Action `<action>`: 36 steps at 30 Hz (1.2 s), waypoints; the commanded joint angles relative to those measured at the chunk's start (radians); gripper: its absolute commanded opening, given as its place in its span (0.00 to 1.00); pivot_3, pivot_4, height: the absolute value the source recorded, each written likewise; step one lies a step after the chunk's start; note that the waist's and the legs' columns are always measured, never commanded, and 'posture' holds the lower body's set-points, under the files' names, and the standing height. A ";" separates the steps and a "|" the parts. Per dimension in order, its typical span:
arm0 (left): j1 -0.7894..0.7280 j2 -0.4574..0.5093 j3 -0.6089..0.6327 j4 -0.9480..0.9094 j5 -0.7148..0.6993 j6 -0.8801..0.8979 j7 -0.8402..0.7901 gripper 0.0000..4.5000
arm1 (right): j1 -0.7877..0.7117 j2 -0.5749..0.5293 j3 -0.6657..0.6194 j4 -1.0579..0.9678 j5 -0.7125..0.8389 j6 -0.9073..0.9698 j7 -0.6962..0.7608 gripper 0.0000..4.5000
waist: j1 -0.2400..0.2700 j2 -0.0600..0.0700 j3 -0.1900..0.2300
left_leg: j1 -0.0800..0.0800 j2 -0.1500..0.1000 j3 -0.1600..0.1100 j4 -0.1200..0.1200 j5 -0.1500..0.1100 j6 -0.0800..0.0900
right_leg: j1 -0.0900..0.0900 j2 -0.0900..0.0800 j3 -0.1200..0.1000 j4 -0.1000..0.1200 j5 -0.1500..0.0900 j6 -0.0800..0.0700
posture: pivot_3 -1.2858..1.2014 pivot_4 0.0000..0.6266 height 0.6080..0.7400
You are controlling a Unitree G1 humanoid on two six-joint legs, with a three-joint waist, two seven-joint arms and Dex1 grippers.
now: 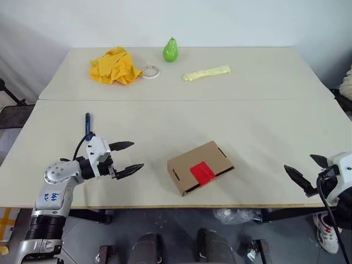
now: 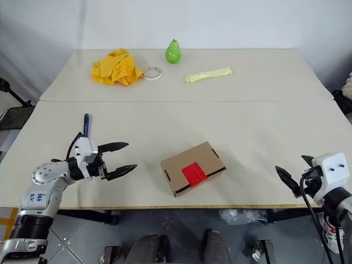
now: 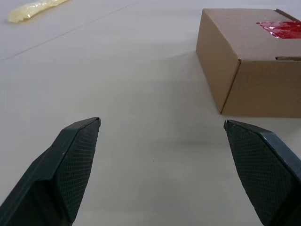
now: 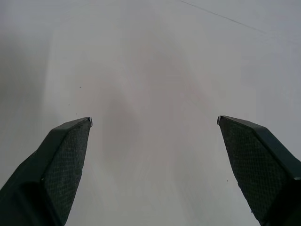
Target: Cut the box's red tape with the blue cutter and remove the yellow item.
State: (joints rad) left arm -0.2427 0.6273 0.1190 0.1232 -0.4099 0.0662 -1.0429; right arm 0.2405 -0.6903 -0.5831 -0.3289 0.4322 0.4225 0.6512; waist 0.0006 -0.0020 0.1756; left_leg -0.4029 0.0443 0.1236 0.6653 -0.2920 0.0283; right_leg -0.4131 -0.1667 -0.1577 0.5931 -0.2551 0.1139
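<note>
Down near the front edge of the surface (image 1: 264,137) sits the box (image 1: 201,168), closed, with the red tape (image 1: 202,172) across its flap seam. Off toward the left edge lies the blue cutter (image 1: 87,122), just behind the left gripper (image 1: 127,158), whose fingers stand wide and hold nothing. At the front right corner the right gripper (image 1: 306,171) hovers, likewise spread wide.

Bare table (image 1: 148,137) between the left hand (image 1: 130,157) and the box (image 1: 201,168).
</note>
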 commanded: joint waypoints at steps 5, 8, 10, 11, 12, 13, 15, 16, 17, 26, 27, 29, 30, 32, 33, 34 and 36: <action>-0.011 0.004 0.010 -0.078 -0.022 0.151 0.071 0.99 | 0.016 0.000 -0.019 -0.134 0.037 0.190 -0.109 1.00 | 0.001 0.000 0.000 | 0.000 0.000 0.000 0.000 0.000 0.000 | 0.000 0.000 0.000 0.000 0.000 0.000 | 0.52 0.24 1.00; -0.014 -0.008 -0.019 -0.098 0.019 0.165 0.104 0.99 | 0.020 -0.023 0.006 -0.179 0.032 0.267 -0.120 1.00 | 0.001 0.000 0.000 | 0.000 0.000 0.000 0.000 0.000 0.000 | 0.000 0.000 0.000 0.000 0.000 0.000 | 0.52 0.24 1.00; -0.035 -0.055 -0.033 -0.104 0.000 0.167 0.120 0.95 | 0.026 -0.013 0.010 -0.254 0.044 0.300 -0.137 0.96 | 0.004 0.000 0.000 | 0.000 0.000 0.000 0.000 0.000 0.000 | 0.000 0.000 0.000 0.000 0.000 0.000 | 0.52 0.24 1.00; -0.052 -0.076 -0.043 -0.100 0.009 0.173 0.144 0.90 | 0.034 -0.010 0.007 -0.305 0.063 0.332 -0.145 0.91 | 0.007 0.000 0.000 | 0.000 0.000 0.000 0.000 0.000 0.000 | 0.000 0.000 0.000 -0.001 0.000 0.000 | 0.52 0.24 1.00; -0.063 -0.090 -0.048 -0.097 0.018 0.178 0.160 0.85 | 0.039 -0.009 0.004 -0.338 0.076 0.358 -0.150 0.85 | 0.011 0.000 0.000 | 0.000 0.000 0.000 0.000 0.000 0.000 | 0.000 0.000 0.000 -0.001 0.000 0.000 | 0.52 0.24 1.00; -0.074 -0.100 -0.054 -0.094 0.025 0.173 0.161 0.80 | 0.041 -0.010 0.000 -0.373 0.088 0.378 -0.155 0.79 | 0.013 0.000 0.000 | 0.000 0.000 -0.001 0.000 0.000 0.000 | 0.000 0.000 0.000 -0.001 0.000 0.000 | 0.52 0.24 1.00; -0.093 -0.108 -0.072 -0.086 0.030 0.172 0.146 0.65 | 0.040 -0.013 -0.008 -0.427 0.124 0.430 -0.164 0.62 | 0.018 0.000 0.000 | 0.000 0.001 -0.001 0.001 0.000 0.000 | 0.000 0.000 0.000 -0.001 0.000 -0.001 | 0.52 0.24 1.00; -0.101 -0.106 -0.086 -0.085 0.035 0.180 0.139 0.57 | 0.042 -0.016 -0.014 -0.455 0.144 0.461 -0.168 0.53 | 0.019 0.000 0.000 | 0.000 0.001 0.000 0.001 0.000 0.000 | 0.000 0.001 0.000 -0.001 0.000 -0.001 | 0.52 0.24 1.00; -0.108 -0.103 -0.100 -0.081 0.042 0.189 0.133 0.51 | 0.045 -0.023 -0.018 -0.481 0.165 0.493 -0.170 0.46 | 0.021 0.000 0.000 | 0.000 0.001 0.000 0.001 0.000 0.000 | 0.000 0.001 0.000 -0.001 0.000 -0.001 | 0.52 0.24 1.00; -0.226 -0.182 -0.159 0.076 0.115 0.102 0.144 0.00 | 0.026 -0.030 0.083 -0.662 0.308 0.707 -0.251 0.00 | 0.026 0.000 0.000 | -0.001 0.001 -0.001 0.002 -0.001 0.000 | 0.000 0.001 0.000 -0.003 -0.001 -0.002 | 0.52 0.24 1.00; -0.236 -0.193 -0.170 0.093 0.121 0.093 0.131 0.00 | 0.001 -0.021 0.109 -0.658 0.309 0.715 -0.272 0.00 | 0.026 0.000 0.000 | -0.001 0.001 -0.001 0.002 -0.001 0.000 | 0.000 0.001 0.000 -0.003 -0.001 -0.002 | 0.52 0.24 1.00; -0.256 -0.217 -0.188 0.123 0.125 0.081 0.112 0.00 | -0.052 -0.007 0.167 -0.646 0.308 0.734 -0.310 0.00 | 0.024 0.000 0.000 | -0.002 0.001 -0.001 0.002 -0.001 0.000 | -0.001 0.001 0.000 -0.003 0.000 -0.002 | 0.52 0.24 1.00; -0.261 -0.224 -0.198 0.130 0.125 0.079 0.097 0.00 | -0.073 -0.003 0.192 -0.640 0.305 0.748 -0.327 0.00 | 0.023 0.000 0.000 | -0.002 0.001 -0.001 0.002 -0.001 0.000 | -0.001 0.001 0.000 -0.002 0.000 -0.002 | 0.52 0.24 1.00; -0.263 -0.235 -0.225 0.132 0.124 0.083 0.056 0.00 | -0.126 0.009 0.248 -0.631 0.304 0.780 -0.362 0.00 | 0.023 0.000 0.000 | -0.002 0.001 -0.001 0.002 -0.001 0.000 | -0.001 0.001 0.000 -0.002 -0.001 -0.002 | 0.52 0.24 1.00; -0.262 -0.238 -0.239 0.129 0.124 0.098 0.042 0.00 | -0.150 0.015 0.268 -0.625 0.305 0.793 -0.374 0.00 | 0.022 0.000 0.000 | -0.002 0.001 -0.001 0.002 -0.001 0.000 | -0.001 0.001 0.000 -0.002 -0.001 -0.002 | 0.52 0.24 1.00; -0.259 -0.239 -0.253 0.124 0.129 0.107 0.033 0.00 | -0.175 0.021 0.284 -0.617 0.302 0.799 -0.386 0.00 | 0.022 0.000 0.000 | -0.002 0.001 -0.001 0.002 -0.001 0.000 | -0.001 0.001 0.000 -0.002 -0.001 -0.002 | 0.52 0.24 1.00; -0.252 -0.246 -0.269 0.113 0.131 0.104 0.022 0.00 | -0.227 0.034 0.304 -0.591 0.299 0.814 -0.407 0.00 | 0.023 0.000 0.000 | -0.002 0.001 -0.001 0.002 -0.001 0.000 | -0.001 0.002 0.000 -0.001 -0.001 -0.002 | 0.52 0.24 1.00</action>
State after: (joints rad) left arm -0.4980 0.3873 -0.1421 0.2608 -0.2779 0.1749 -1.0030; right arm 0.0412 -0.6657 -0.2825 -0.9245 0.7323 1.2275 0.2657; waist 0.0233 -0.0024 0.1757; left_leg -0.4050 0.0450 0.1227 0.6672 -0.2927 0.0283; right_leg -0.4144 -0.1651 -0.1582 0.5920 -0.2558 0.1117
